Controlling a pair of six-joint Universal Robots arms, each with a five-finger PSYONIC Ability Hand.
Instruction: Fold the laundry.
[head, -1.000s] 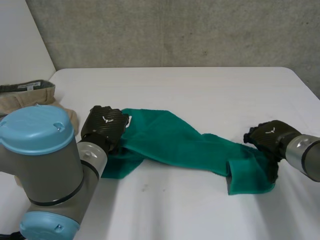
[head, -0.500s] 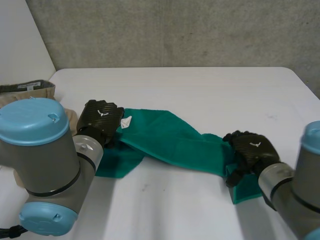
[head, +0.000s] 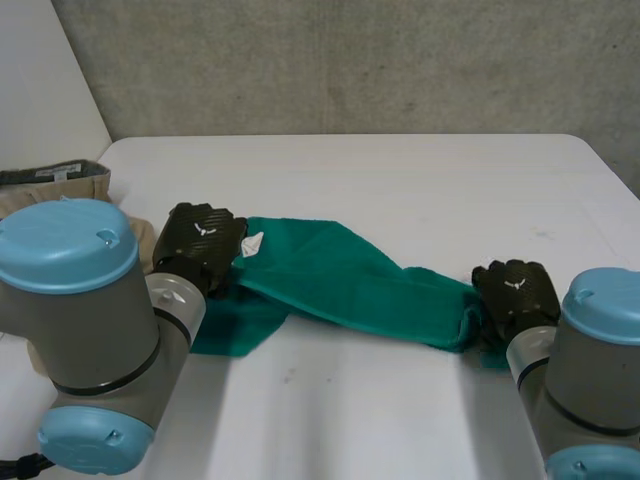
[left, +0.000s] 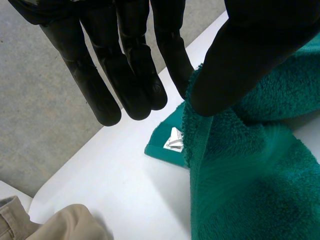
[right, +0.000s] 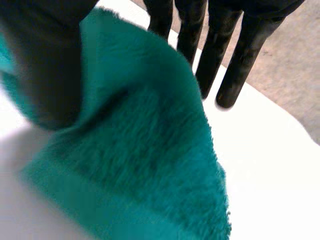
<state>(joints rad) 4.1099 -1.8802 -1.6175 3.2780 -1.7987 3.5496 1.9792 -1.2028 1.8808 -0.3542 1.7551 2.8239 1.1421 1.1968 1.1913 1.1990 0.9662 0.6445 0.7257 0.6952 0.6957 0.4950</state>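
Left hand (head: 203, 240) pinches one end of the green towel (head: 340, 275), thumb against straight fingers (left: 135, 75). Right hand (head: 515, 292) pinches the opposite end. Open white table (head: 400, 180) beyond.

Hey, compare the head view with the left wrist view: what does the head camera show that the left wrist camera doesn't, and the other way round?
Head view's own: the right hand at one end of the green towel, the left arm and right arm, and the towel's whole twisted span between the hands. Left wrist view's own: the palm side of the left hand, its thumb pinching the towel's edge against straight fingers. Shared: the towel, its white label, the left hand, a beige garment and the white table.
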